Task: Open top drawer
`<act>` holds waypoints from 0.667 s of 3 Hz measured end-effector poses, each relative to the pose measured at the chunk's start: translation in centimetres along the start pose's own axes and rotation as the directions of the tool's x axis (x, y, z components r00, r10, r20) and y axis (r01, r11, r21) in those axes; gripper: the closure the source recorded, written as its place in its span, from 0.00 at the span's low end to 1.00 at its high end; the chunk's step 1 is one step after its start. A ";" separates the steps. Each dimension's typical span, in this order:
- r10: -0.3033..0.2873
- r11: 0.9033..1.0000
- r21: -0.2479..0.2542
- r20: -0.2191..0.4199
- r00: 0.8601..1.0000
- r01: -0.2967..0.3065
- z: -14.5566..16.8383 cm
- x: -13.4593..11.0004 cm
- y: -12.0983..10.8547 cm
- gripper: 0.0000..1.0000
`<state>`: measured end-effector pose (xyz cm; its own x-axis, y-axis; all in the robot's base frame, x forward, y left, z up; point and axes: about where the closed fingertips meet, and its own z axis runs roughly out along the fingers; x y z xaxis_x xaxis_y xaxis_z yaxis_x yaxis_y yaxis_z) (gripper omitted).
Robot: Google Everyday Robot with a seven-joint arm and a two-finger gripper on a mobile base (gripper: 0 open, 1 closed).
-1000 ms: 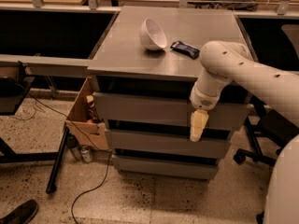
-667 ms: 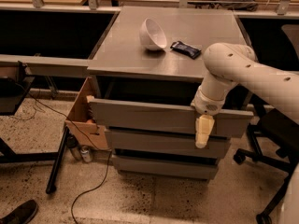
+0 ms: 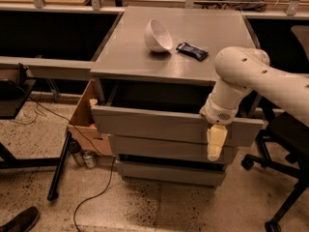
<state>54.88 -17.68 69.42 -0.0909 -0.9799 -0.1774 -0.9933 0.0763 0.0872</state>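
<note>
The top drawer (image 3: pixel 154 124) is a wide grey handleless front, pulled out part way from under the grey cabinet top (image 3: pixel 140 62), with a dark gap behind it. My gripper (image 3: pixel 216 143) hangs down from the white arm (image 3: pixel 256 76) over the right part of the drawer front, its cream fingers pointing down against the panel. Two narrower grey drawer fronts sit below, the middle one (image 3: pixel 159 148) and the bottom one (image 3: pixel 169 172), both pushed in.
A white bowl (image 3: pixel 157 35) lies tipped on the cabinet top beside a dark snack packet (image 3: pixel 192 51). A cardboard box (image 3: pixel 87 120) and cans (image 3: pixel 83 156) sit left of the cabinet. Office chair legs (image 3: pixel 270 178) stand at the right. A cable runs over the floor.
The top drawer has slid out toward the camera, opening a gap under the cabinet top. The gripper has moved toward the camera with the drawer front.
</note>
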 end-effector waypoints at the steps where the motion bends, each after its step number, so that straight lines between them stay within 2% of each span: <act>1: -0.014 1.000 -0.024 -0.006 1.000 0.014 -0.2 -0.1 1.6 0.00; 2: -0.023 0.998 -0.050 -0.008 1.000 0.022 -0.2 -0.3 3.0 0.00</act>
<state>51.99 -17.17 69.92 -0.0679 -0.9828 -0.1717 -0.9902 0.0453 0.1325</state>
